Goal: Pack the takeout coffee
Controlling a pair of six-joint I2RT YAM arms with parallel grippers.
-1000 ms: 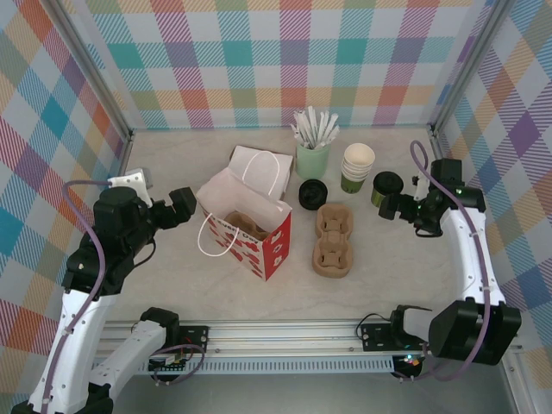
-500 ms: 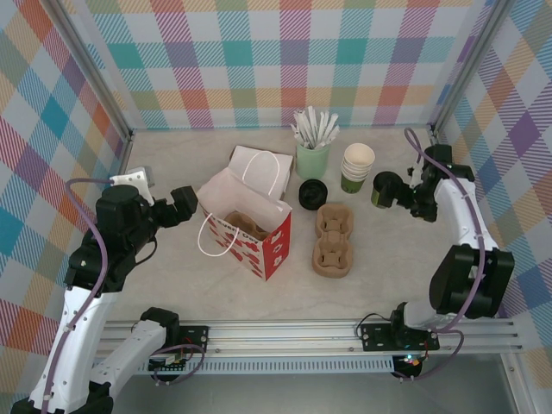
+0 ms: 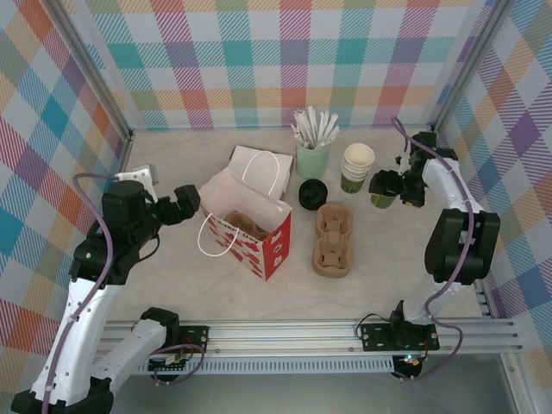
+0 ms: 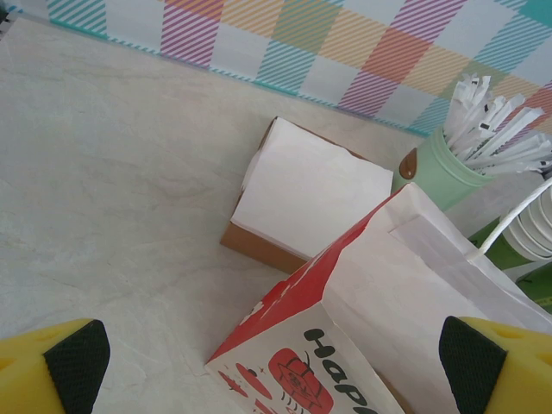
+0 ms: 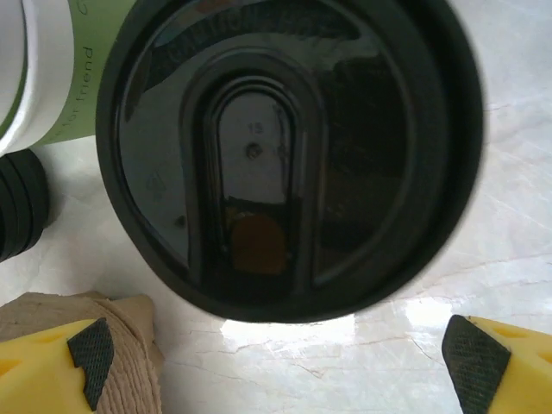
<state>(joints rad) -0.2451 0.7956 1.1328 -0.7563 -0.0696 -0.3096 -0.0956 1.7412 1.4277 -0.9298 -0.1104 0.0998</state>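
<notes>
The takeout coffee, a dark-green cup under a round black lid, stands upright at the right of the table, beside the stack of lidless cups. My right gripper hovers over it, pointing down, open, its yellow fingertips spread wider than the lid and apart from it. The red-and-white paper bag stands open at the centre left. My left gripper is open just left of the bag, holding nothing.
A pulp cup carrier lies right of the bag, and another sits inside the bag. Behind are a stack of lidless green cups, a mint cup of white sticks, black lids and napkins. Plaid walls enclose the table.
My right arm has swung toward the back wall and brought its gripper over the lidded coffee cup. The left arm barely moved. Both grippers stayed open.
</notes>
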